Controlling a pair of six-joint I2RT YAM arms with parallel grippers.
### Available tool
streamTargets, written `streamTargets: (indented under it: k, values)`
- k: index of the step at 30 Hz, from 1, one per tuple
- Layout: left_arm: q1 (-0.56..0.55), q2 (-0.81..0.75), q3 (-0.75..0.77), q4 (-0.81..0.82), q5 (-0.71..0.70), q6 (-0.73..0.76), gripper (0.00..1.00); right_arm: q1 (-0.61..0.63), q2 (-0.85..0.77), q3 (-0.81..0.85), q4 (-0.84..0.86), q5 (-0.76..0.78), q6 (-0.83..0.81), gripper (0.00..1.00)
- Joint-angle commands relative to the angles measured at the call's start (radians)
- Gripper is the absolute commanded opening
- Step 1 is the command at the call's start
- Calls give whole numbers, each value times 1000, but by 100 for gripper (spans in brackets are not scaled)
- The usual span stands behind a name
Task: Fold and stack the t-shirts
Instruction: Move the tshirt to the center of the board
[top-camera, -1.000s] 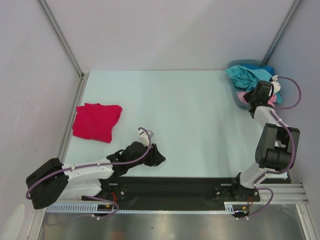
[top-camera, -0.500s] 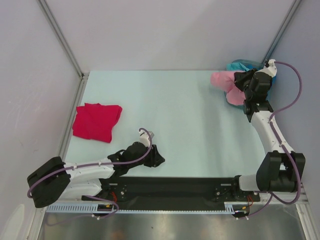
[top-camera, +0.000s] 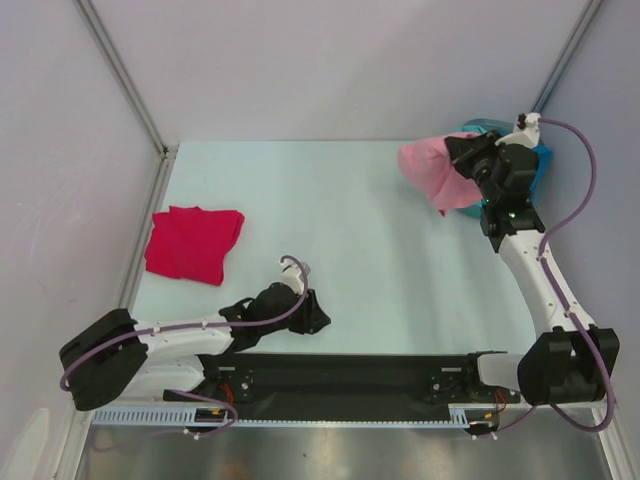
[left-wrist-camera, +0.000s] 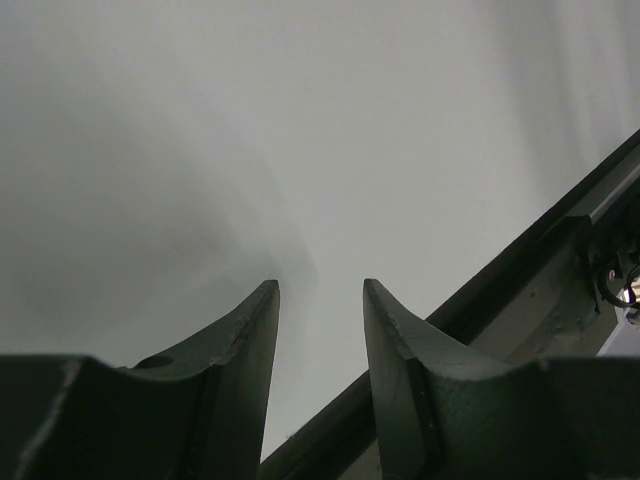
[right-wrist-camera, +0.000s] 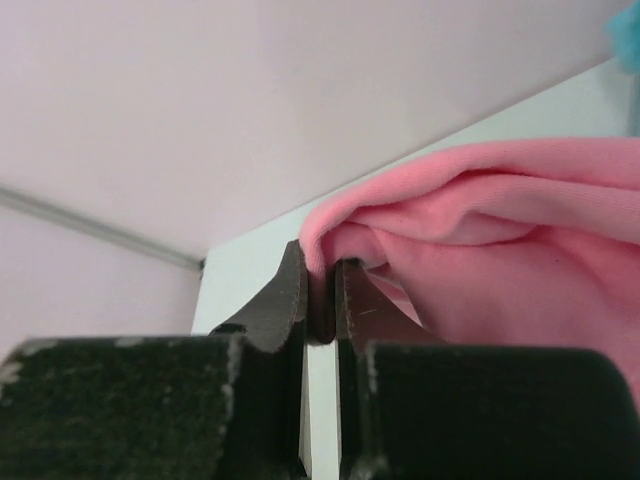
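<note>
The right claw (top-camera: 463, 160) is in the upper right of the top view, clamped shut on the light pink t-shirt (top-camera: 428, 170). In the right wrist view its 2 fingers (right-wrist-camera: 288, 300) pinch a rolled edge of the pink cloth, and the rest bunches to the right of them. From above, the shirt trails from the claw toward the left of the frame; whether it touches the bench (top-camera: 350, 210) cannot be told. The teal and blue shirts (top-camera: 482, 127) show as slivers behind that claw in the far right corner. The red t-shirt (top-camera: 193, 243) lies folded at the left of the frame, well apart. The left claw (top-camera: 310, 315) rests low at centre frame, its jaws partly open and holding nothing, with only bare bench between them in its own view. The open bench lies left of and below the pink shirt, so the right arm likely carries it there. Being bunched, it shows no clear long axis yet.
</note>
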Motion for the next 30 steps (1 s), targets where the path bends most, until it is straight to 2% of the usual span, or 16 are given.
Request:
streamTargets:
  k: [1,6,14,18,21,27,30]
  values:
    - [-11,16,47,18,12,-10,45,67,-29,52,24,-97,21,0]
    - [-16,35,68,19,10,-14,44,157,-69,12,-47,-108,21,0]
    - [-24,56,88,21,10,-13,44,220,-156,-308,-84,-76,27,0]
    - [-25,82,113,22,10,-13,44,319,-156,-481,-52,-40,44,0]
    - [-30,94,123,24,10,-11,45,378,-118,-549,-24,-33,50,0]
    - [-39,125,142,28,10,-14,44,500,-18,-527,-13,-16,23,0]
    - [-45,124,143,27,7,-16,44,512,39,-496,-16,-36,4,0]
